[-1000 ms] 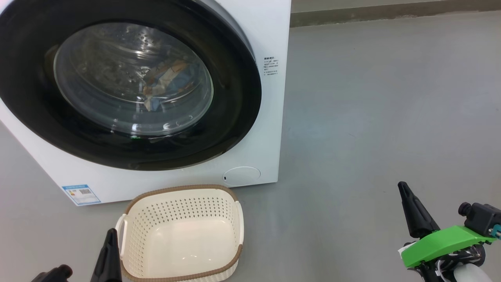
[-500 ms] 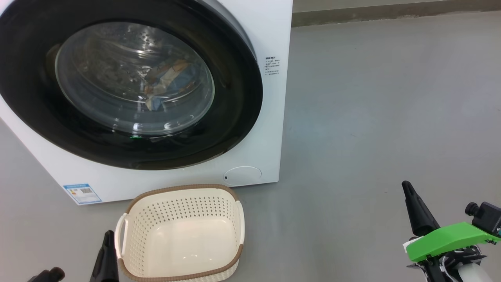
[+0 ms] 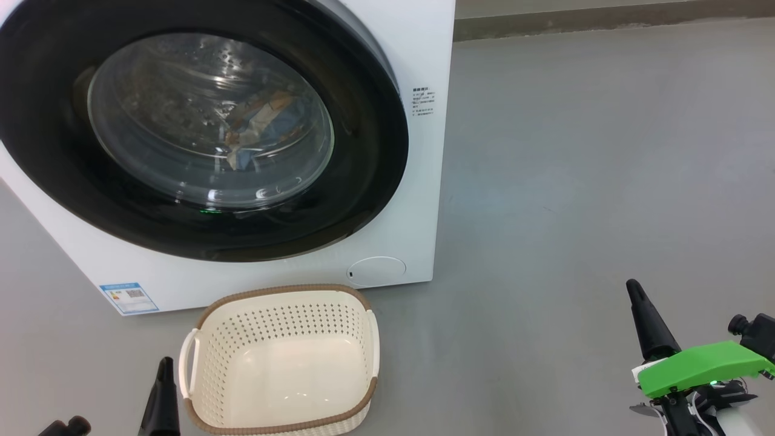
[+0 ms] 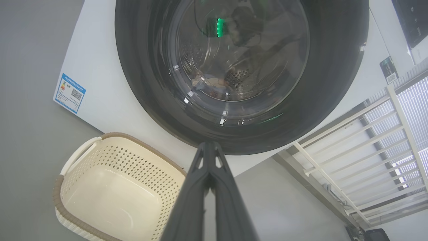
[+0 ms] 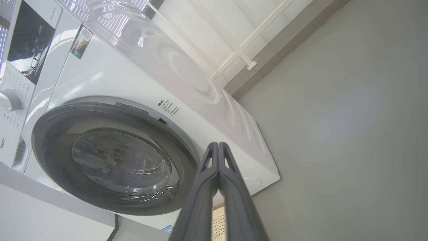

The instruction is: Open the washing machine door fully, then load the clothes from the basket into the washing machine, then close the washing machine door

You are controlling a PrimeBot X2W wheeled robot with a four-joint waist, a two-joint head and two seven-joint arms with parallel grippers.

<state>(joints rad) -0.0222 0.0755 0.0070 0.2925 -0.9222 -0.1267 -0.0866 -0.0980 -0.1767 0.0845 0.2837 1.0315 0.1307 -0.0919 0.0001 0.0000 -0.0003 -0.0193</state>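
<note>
The washing machine (image 3: pixel 427 54) stands at the upper left with its round black-framed door (image 3: pixel 363 151) shut against its front. Light-blue and orange clothes (image 3: pixel 266 124) lie inside the drum, seen through the glass bowl. The cream basket (image 3: pixel 280 290) sits on the floor just before the machine, with nothing in it. My left gripper (image 3: pixel 163 363) is shut beside the basket's left handle, holding nothing; the left wrist view has its fingers (image 4: pixel 209 144) pressed together. My right gripper (image 3: pixel 634 286) is shut far to the right over bare floor, with its fingers (image 5: pixel 218 144) closed and nothing held.
Grey floor (image 3: pixel 605 151) stretches wide to the right of the machine up to a dark skirting (image 3: pixel 605 18). A blue label (image 3: pixel 129 297) and a round flap (image 3: pixel 376 270) sit low on the machine's front. White railing (image 4: pixel 367 134) stands beyond the machine.
The camera has drifted a little, shifting the machine slightly right. Both grippers have stayed at about the same height, the right one edging right. Door and basket are as before.
</note>
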